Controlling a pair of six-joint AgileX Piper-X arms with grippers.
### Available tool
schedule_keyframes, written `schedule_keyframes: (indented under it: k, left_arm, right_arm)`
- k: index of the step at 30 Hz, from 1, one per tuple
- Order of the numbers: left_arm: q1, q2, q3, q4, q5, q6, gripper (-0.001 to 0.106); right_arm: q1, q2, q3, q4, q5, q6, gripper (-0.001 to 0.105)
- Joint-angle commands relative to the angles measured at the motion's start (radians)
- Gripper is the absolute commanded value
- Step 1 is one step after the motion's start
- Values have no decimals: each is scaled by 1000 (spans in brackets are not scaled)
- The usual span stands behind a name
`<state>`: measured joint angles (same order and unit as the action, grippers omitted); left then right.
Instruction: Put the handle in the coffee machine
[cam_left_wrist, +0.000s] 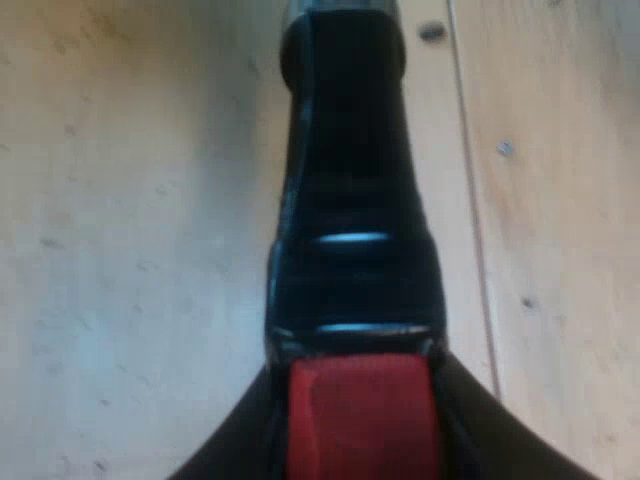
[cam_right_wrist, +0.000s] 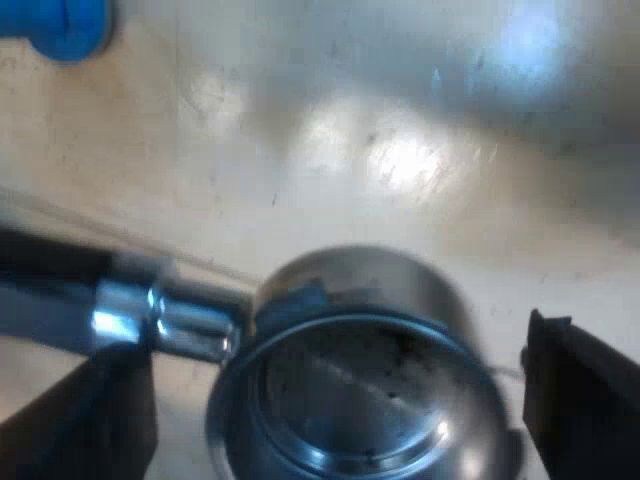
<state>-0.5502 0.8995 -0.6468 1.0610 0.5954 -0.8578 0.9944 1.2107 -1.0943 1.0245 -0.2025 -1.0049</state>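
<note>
Holder (cam_left_wrist: 350, 200): metal with a dark handle, gripped, out over the pale wooden tabletop (cam_left_wrist: 130, 250). I cannot tell whether it rests on the wood or is held just above it.
Handle: glossy black, widening toward its red end (cam_left_wrist: 360, 425). It runs just beside a seam (cam_left_wrist: 475, 200) between two boards.
Left gripper (cam_left_wrist: 355, 400): clamped on the handle at the red end, with a black finger (cam_left_wrist: 225, 455) pressed in on each side of the red part.
Basket (cam_right_wrist: 360, 400): the holder's round metal cup, mouth turned up toward the right wrist. The inside is shiny with a few dark specks.
Neck (cam_right_wrist: 170, 320): a bright metal joint between the basket and the dark handle.
Right gripper (cam_right_wrist: 335, 390): spread wide and holding nothing. Its black fingers (cam_right_wrist: 585, 400) stand one on each side of the basket. One is close by the basket's wall and the other is beside the neck, with bare wood between it and the cup.
Tamper (cam_right_wrist: 65, 25): blue, only part of it seen, on the wood well apart from the basket, beyond the handle.
Tabletop: light wood with small dark knots and bright patches of light past the basket.
</note>
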Motion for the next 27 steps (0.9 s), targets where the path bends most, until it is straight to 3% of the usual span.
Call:
schedule_keyframes:
  k: [1, 7, 23, 25, 27]
  left_arm:
    - [-4, -1, -7, 14, 39, 3, 0]
    - [105, -1, -7, 32, 68, 3, 0]
    - [492, -1, -7, 36, 118, 30, 0]
    - [518, -1, -7, 36, 118, 36, 0]
    - [544, 2, -7, 30, 121, 52, 0]
  right_arm:
    - [-3, -14, -9, 2, 36, -9, 78]
    - [5, -28, -13, 4, 124, -9, 78]
    - [297, -59, -12, -158, 742, -32, 78]
    - [302, -55, -4, -203, 776, -49, 78]
    - [302, -51, 15, -291, 776, -115, 78]
